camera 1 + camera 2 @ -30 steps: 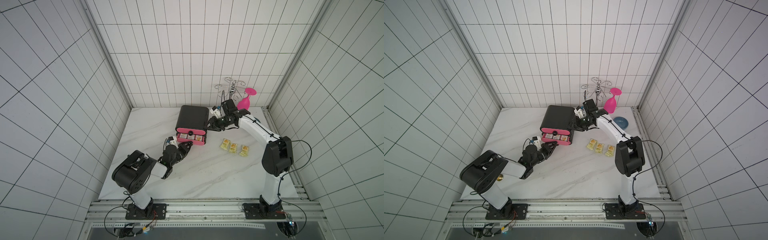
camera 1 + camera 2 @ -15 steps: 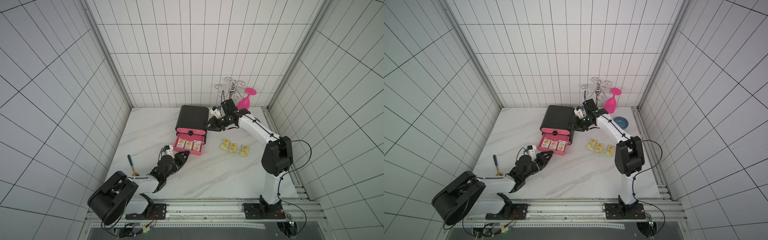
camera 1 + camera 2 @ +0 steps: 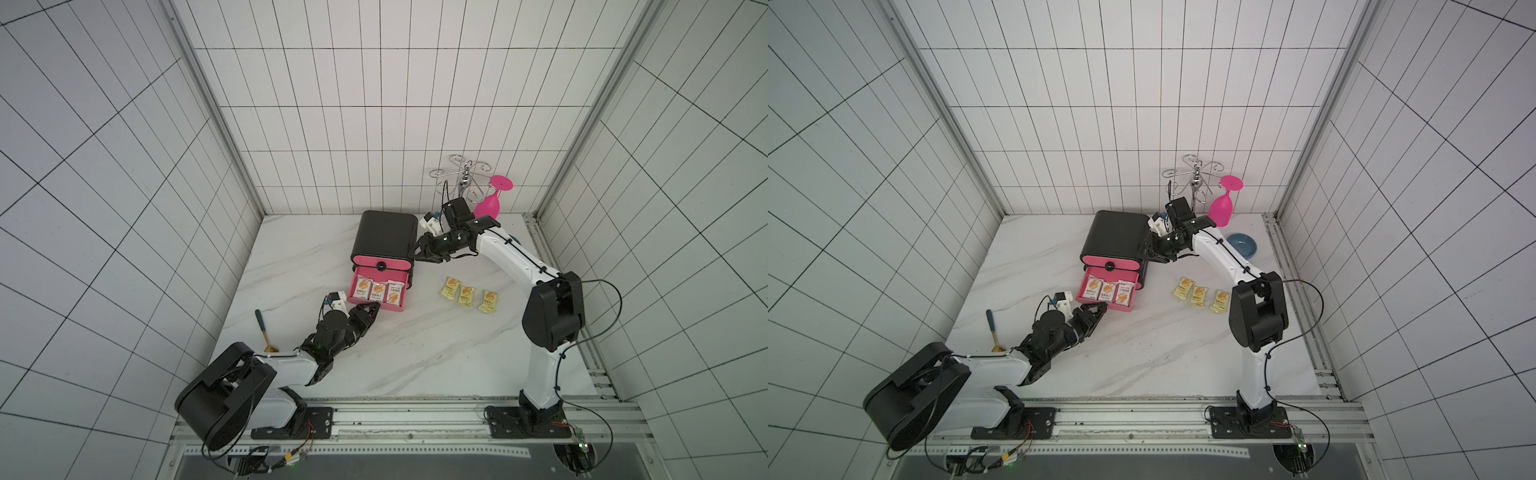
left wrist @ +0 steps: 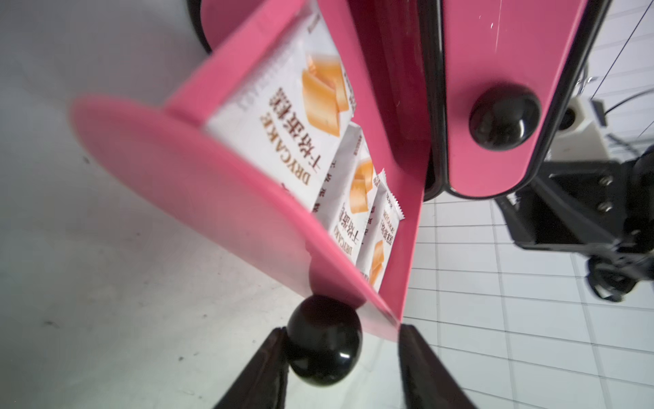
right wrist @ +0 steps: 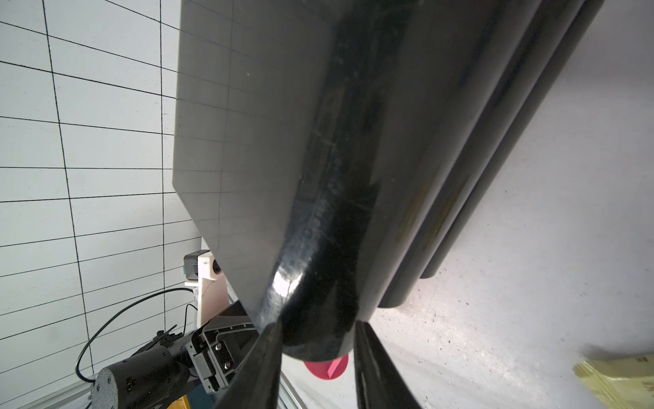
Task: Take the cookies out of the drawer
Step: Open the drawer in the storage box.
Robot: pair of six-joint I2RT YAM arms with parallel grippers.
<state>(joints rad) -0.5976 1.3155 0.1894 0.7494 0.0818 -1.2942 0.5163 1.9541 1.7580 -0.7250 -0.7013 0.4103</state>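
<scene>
The lower pink drawer [image 3: 392, 308] stands pulled out of the black cabinet [image 3: 384, 235]. Three white cookies packets [image 3: 377, 289] lie side by side in it, close up in the left wrist view [image 4: 283, 106]. Three yellow cookies packets [image 3: 466, 295] lie on the table to the right. My left gripper [image 3: 372, 309] is at the drawer's black knob [image 4: 323, 341] and open: one finger [image 4: 262, 371] touches the knob, and a gap separates the knob from the far finger. My right gripper [image 3: 419, 253] is shut on the cabinet's right front corner [image 5: 336, 177].
A blue-handled gold spoon [image 3: 262, 330] lies by the left arm. At the back right stand a metal rack [image 3: 461, 178] with a pink glass [image 3: 492, 203] and a blue dish [image 3: 1241, 243]. The upper drawer with its own knob [image 4: 504, 115] is closed.
The left arm drew back toward the front, pulling the lower drawer further out and uncovering the spoon; its jaws have now opened off the knob. The right arm stayed in place.
</scene>
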